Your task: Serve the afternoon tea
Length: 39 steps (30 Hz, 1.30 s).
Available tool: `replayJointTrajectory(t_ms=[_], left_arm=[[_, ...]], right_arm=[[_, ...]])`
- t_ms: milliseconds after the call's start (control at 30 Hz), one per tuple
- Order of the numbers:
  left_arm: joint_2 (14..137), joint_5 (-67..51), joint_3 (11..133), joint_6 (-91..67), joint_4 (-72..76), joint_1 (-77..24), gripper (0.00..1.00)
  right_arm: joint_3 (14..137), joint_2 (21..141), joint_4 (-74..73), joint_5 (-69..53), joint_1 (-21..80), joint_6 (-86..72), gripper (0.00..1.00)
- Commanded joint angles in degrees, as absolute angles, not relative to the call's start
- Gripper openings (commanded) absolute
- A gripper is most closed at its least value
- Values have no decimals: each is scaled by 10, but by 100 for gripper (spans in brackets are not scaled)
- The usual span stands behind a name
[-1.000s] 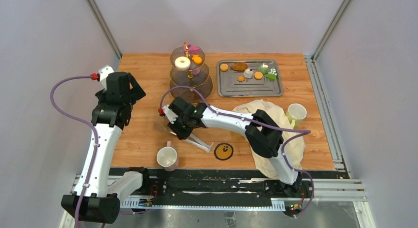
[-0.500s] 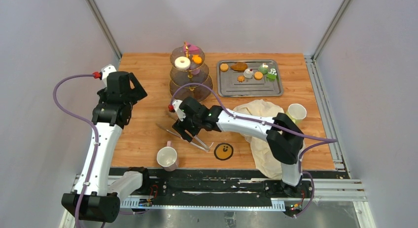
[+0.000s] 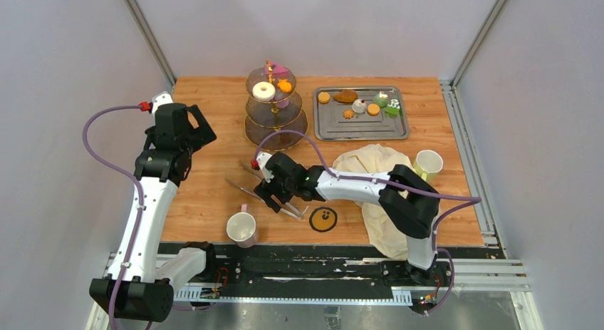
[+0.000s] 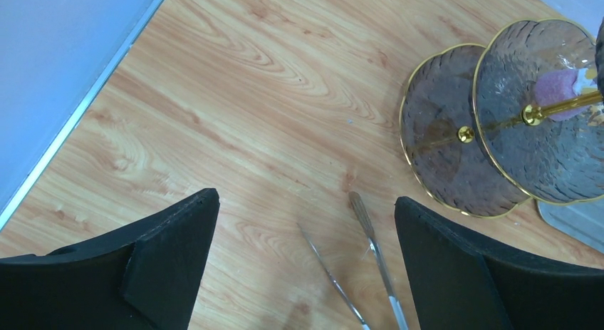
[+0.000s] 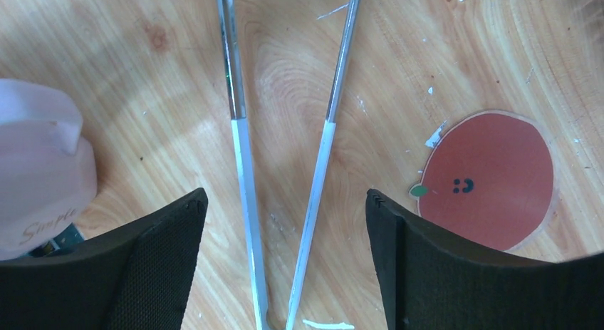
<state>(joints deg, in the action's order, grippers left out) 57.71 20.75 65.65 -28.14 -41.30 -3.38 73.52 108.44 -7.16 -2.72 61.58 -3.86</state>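
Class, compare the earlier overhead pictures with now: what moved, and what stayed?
The right claw slid rightward, and now hangs open astride the tongs, not gripping them. The left claw barely shifted; tongs, three-tier stand, mugs and tray stayed put.

2 arms (image 3: 142, 216): white links, black joints. A purple cable (image 3: 84, 137) with a red connector (image 3: 144, 105) loops along each. Fingers (image 5: 153, 266) are black, wedge-shaped, finely textured.

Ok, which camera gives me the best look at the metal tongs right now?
Right wrist: both arms of the tongs lie sharp and close inside the open right pincer. Top external shows them small, partly hidden under that pincer. Left wrist catches only their two tips.
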Motion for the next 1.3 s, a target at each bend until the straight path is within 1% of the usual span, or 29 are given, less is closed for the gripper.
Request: replayJointTrajectory(t_ms=[0, 100, 300, 433, 533, 667, 800, 933, 1000, 1267], left_arm=[[578, 202, 650, -277, -392, -30, 98], [578, 206, 651, -276, -391, -30, 98], [577, 204, 649, -279, -392, -30, 98], [576, 205, 648, -278, -392, -30, 98], [575, 207, 649, -275, -392, -30, 98], [572, 210, 649, -272, -394, -30, 98], [572, 211, 648, -271, -393, -30, 98], [572, 210, 646, -271, -392, -30, 98], [572, 209, 647, -271, -392, -30, 98], [569, 211, 645, -270, -394, -30, 98]], right_arm=[[714, 1116, -3, 15, 634, -39, 81], [682, 1123, 56, 24, 638, -42, 84], [577, 1121, 263, 74, 661, -11, 84], [557, 1133, 310, 117, 681, 10, 84], [564, 1151, 300, 134, 681, -29, 84], [604, 1168, 226, 139, 681, -63, 84], [596, 1165, 230, 145, 681, -90, 80], [590, 1166, 229, 150, 681, -101, 71], [588, 1165, 227, 155, 681, -103, 70], [576, 1157, 208, 149, 681, -98, 70]])
